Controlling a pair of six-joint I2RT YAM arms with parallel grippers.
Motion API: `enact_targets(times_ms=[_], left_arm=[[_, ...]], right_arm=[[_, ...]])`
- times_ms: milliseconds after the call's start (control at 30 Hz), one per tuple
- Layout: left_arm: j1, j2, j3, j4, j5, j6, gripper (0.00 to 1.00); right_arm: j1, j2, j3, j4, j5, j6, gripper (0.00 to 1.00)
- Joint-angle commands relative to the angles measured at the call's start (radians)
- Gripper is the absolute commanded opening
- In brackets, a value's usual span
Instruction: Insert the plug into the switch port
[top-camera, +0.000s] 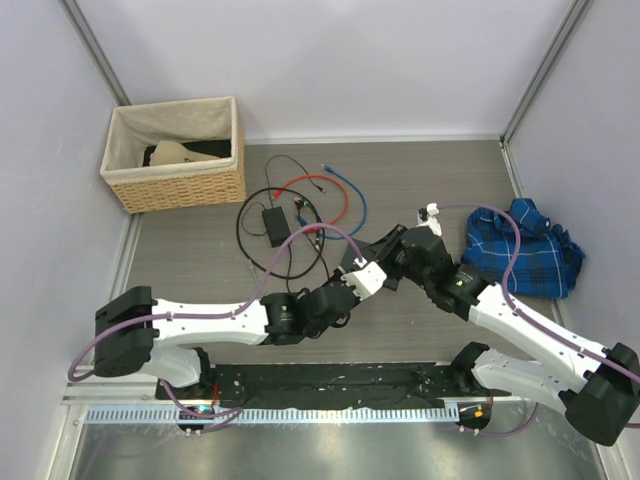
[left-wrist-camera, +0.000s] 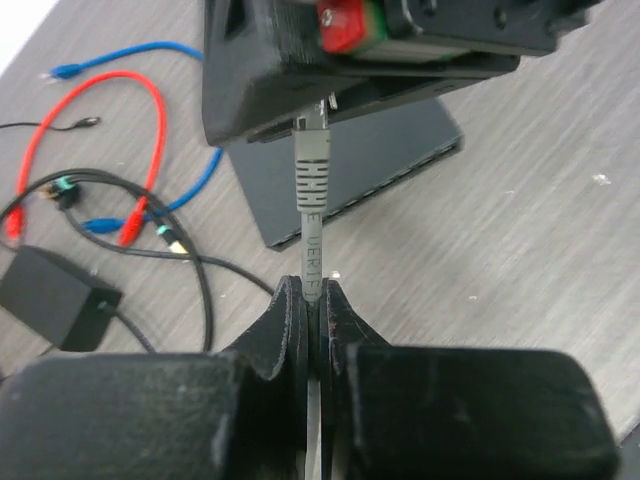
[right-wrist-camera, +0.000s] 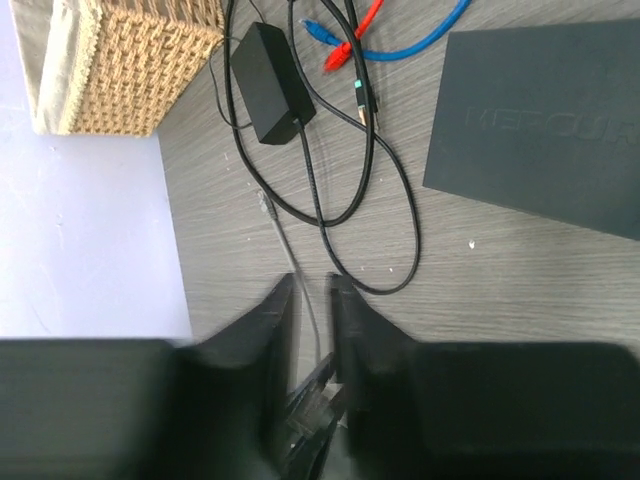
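The plug (left-wrist-camera: 312, 165), with its ribbed grey boot, stands clear of the desk (left-wrist-camera: 540, 250) in the middle of the scene, between the two grippers. Its tip runs up under the black body of the right gripper (right-wrist-camera: 312, 290) and is hidden there. The left gripper (left-wrist-camera: 312, 292) is clamped tight on the grey cable (left-wrist-camera: 313, 262) just behind the boot, its fingers pressed flat against both sides of the cable.

The right gripper's fingers stand a narrow way apart and are blurred. Something pale sits low between them near their base, but whether they press on it I cannot tell.

The switch (left-wrist-camera: 380, 150) lies flat on the desk just behind the plug, with one long edge turned toward the left gripper. The plug is not in any port. From the right wrist, the switch shows as a dark slab with lettering on top, to the right of the fingers.

Left of the switch lies a tangle of leads: a red cable (left-wrist-camera: 140, 110), a blue cable (left-wrist-camera: 120, 50) and black cords running to a small power brick (right-wrist-camera: 270, 70). A woven basket (top-camera: 175, 155) sits at the far left corner, and a blue plaid cloth (top-camera: 520, 250) lies bunched at the right.
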Motion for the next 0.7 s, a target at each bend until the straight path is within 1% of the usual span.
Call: enact_targets(times_ms=[0,33,67,100,133,167,200,267,300,333,367,433,467,500,533,567,600,667], left_arm=[[0.060,-0.103,-0.025,0.015,0.145,-0.128,0.00],[0.085,-0.141,-0.034,0.006,0.198,-0.159,0.00],[0.111,-0.164,-0.048,-0.002,0.290,-0.188,0.00],[0.158,-0.182,-0.071,-0.005,0.346,-0.231,0.00],[0.182,-0.219,-0.083,-0.005,0.390,-0.251,0.00],[0.202,-0.235,-0.094,-0.001,0.480,-0.267,0.00],[0.241,-0.245,-0.106,-0.004,0.524,-0.280,0.00],[0.280,-0.264,-0.111,-0.010,0.608,-0.322,0.00],[0.313,-0.268,-0.114,-0.010,0.685,-0.337,0.00],[0.329,-0.270,-0.119,-0.008,0.722,-0.365,0.00],[0.344,-0.271,-0.122,-0.002,0.752,-0.379,0.00],[0.378,-0.271,-0.131,0.010,0.822,-0.405,0.00],[0.387,-0.268,-0.132,0.027,0.849,-0.425,0.00],[0.400,-0.265,-0.136,0.036,0.900,-0.435,0.00],[0.404,-0.264,-0.140,0.047,0.917,-0.446,0.00],[0.412,-0.265,-0.148,0.082,0.956,-0.477,0.00],[0.415,-0.268,-0.149,0.088,0.961,-0.481,0.00],[0.420,-0.271,-0.152,0.100,0.981,-0.491,0.00]], right_arm=[[0.004,-0.038,0.035,0.064,0.052,-0.088,0.47],[0.003,-0.047,0.043,0.067,0.055,-0.119,0.53],[0.001,-0.065,0.047,0.068,0.057,-0.169,0.58],[0.000,-0.075,0.052,0.079,0.059,-0.205,0.66],[-0.003,-0.082,0.056,0.091,0.040,-0.238,0.69],[-0.011,-0.098,0.060,0.097,0.033,-0.301,0.71],[-0.015,-0.104,0.061,0.114,0.020,-0.335,0.74],[-0.026,-0.118,0.053,0.143,-0.032,-0.393,0.75],[-0.038,-0.130,0.050,0.177,-0.055,-0.441,0.77],[-0.046,-0.136,0.041,0.206,-0.135,-0.470,0.77],[-0.054,-0.141,0.037,0.231,-0.161,-0.490,0.77],[-0.077,-0.145,0.020,0.316,-0.266,-0.541,0.77],[-0.086,-0.145,0.012,0.338,-0.330,-0.547,0.77],[-0.100,-0.138,0.004,0.391,-0.367,-0.549,0.77],[-0.127,-0.129,-0.009,0.421,-0.403,-0.550,0.78],[-0.178,-0.097,-0.026,0.488,-0.544,-0.530,0.77],[-0.196,-0.086,-0.040,0.545,-0.578,-0.514,0.77],[-0.227,-0.052,-0.046,0.585,-0.625,-0.492,0.76]])
